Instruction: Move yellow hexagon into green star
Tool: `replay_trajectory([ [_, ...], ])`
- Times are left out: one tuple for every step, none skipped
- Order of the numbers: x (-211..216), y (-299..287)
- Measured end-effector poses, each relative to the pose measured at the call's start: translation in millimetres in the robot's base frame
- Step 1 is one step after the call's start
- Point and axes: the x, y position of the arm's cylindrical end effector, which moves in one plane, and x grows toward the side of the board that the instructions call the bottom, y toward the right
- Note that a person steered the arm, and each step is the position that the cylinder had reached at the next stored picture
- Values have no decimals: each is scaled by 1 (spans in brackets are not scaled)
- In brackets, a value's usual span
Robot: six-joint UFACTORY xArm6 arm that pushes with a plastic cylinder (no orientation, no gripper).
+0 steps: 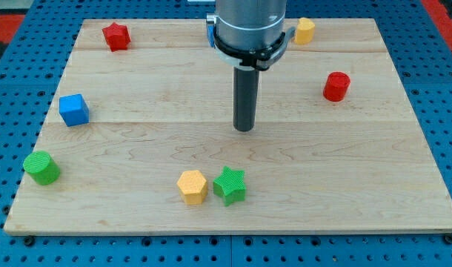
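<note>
The yellow hexagon (192,186) lies near the view's bottom, a little left of centre. The green star (230,185) sits just to its right, almost touching it. My tip (244,129) is on the board above and slightly right of the green star, well apart from both blocks. The dark rod rises from it to the arm's grey wrist at the view's top.
A red star (116,35) is at the top left, a blue cube (74,110) at the left, a green cylinder (41,167) at the lower left. A red cylinder (336,86) and a yellow block (304,31) are at the upper right. A blue block (210,33) is partly hidden behind the arm.
</note>
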Motion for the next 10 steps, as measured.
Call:
replay_trajectory([
  [-5, -8],
  [-10, -61],
  [-7, -72],
  [27, -126],
  [106, -165],
  [125, -148],
  [126, -87],
  [126, -119],
  [84, -138],
  [50, -140],
])
